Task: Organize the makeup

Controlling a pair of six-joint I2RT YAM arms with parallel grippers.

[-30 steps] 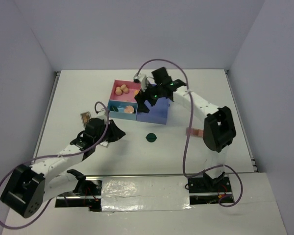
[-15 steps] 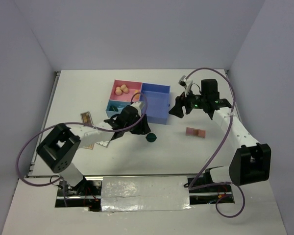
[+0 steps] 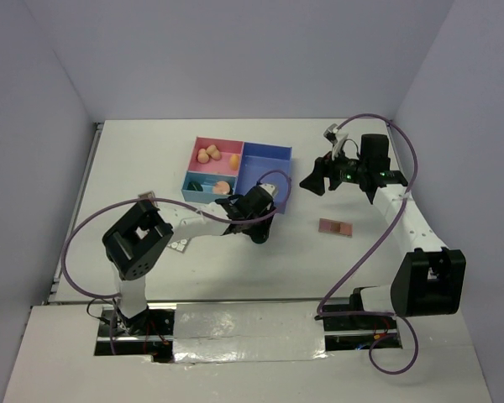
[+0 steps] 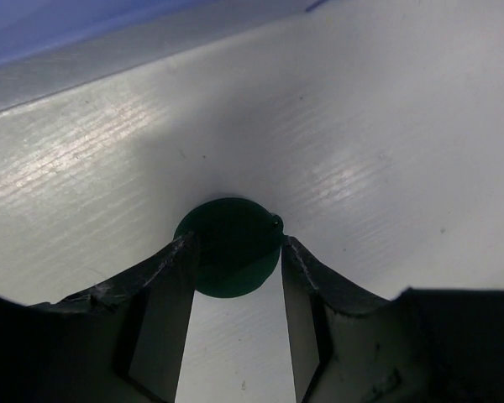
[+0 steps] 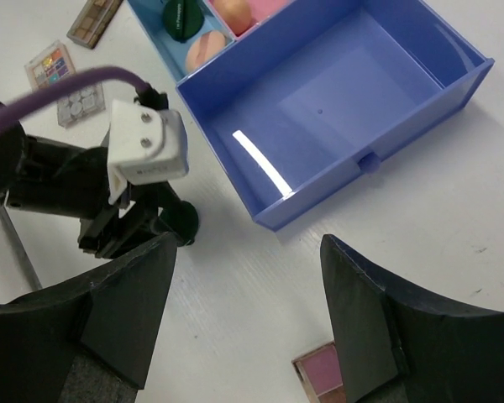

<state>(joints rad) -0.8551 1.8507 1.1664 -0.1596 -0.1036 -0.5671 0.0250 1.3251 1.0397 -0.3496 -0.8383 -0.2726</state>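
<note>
Just near of the tray's [image 3: 267, 149] blue half, the compact [image 4: 227, 222] lies flat on the table [image 4: 386, 126]; the left gripper [image 4: 238, 252] meets it from above, one finger at each flank, tips at its rim; whether they pinch it or only bracket it I cannot tell. It is round, so there is no long axis to line up; the left arm is plainly the nearer, and I judge the coming move to be squeeze, lift and carry away to the tray.

Right of the tray's near corner lies a palette [image 3: 335, 227], long axis left to right, nearer the right arm; other palettes [image 3: 147, 199] lie left of the tray.

The right gripper [image 5: 248, 243] hangs right of the tray, spread wide, holding nothing.

In the tray: a puff [image 5: 203, 50] beside a second compact [image 5: 178, 17], whose pale lettering is too small to read; sponges [image 3: 207, 154] in the far pink bin; no other writing is legible.
</note>
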